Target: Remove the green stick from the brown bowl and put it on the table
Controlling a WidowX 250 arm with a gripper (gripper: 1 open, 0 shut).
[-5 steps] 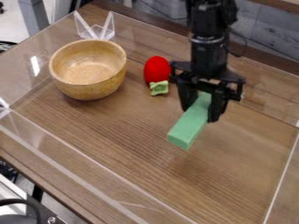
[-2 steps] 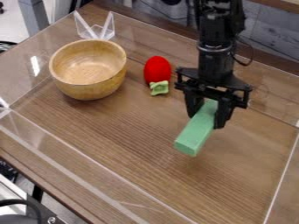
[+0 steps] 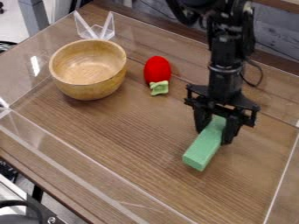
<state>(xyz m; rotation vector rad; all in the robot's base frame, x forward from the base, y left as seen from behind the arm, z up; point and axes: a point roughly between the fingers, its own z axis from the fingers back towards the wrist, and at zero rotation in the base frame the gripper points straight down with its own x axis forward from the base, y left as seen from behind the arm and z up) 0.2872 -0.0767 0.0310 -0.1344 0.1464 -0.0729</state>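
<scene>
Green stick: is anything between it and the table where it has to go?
Nothing visible. The gripper holds the green stick tilted, its low end at or just above bare table. The strawberry and bowl sit off to the side.

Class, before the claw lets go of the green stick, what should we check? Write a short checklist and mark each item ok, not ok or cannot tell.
1. Green stick out of the brown bowl: ok, the bowl is empty.
2. Claw gripping the stick's upper end: ok.
3. Stick's lower end touching the table: cannot tell, it looks very close or just resting.
4. Stick lying flat: not ok, it slants up into the claw.
5. Landing spot free of the red strawberry toy: ok, it sits well apart.
6. Stick clear of the acrylic wall: ok.
</scene>
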